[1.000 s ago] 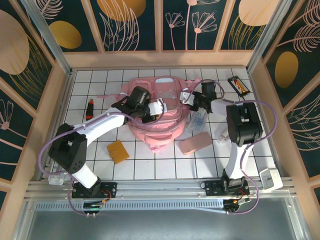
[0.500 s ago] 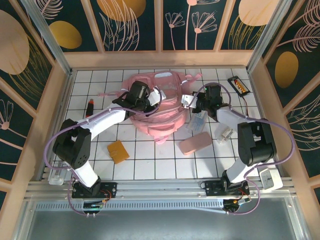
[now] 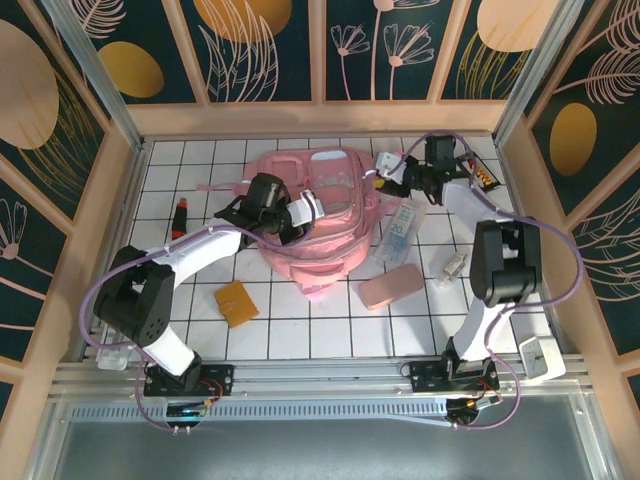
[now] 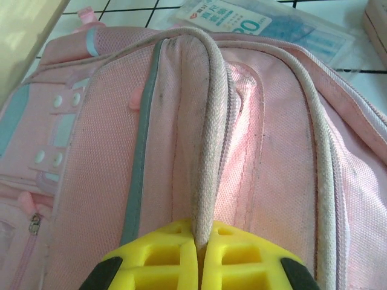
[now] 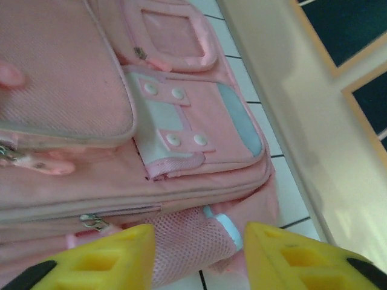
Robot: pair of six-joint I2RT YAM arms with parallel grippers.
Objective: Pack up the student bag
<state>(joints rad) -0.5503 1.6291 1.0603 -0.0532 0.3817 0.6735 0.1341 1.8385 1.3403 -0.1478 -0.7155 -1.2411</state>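
Left end effector [image 4: 201, 252] pinches a piped fold [image 4: 205, 145] of the student bag [image 3: 330, 230]. Right end effector [image 5: 199, 251] spread, fingers straddling the bag's mesh side pocket [image 5: 181, 238].

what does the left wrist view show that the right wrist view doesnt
Left wrist, not right: the left gripper shut on a pale piped seam of the large pink fabric backpack, and a clear packet with blue print. Right wrist, not left: the open right gripper straddling a pink mesh side pocket, beside a pale wooden wall. Shared: the backpack and the white tiled table.
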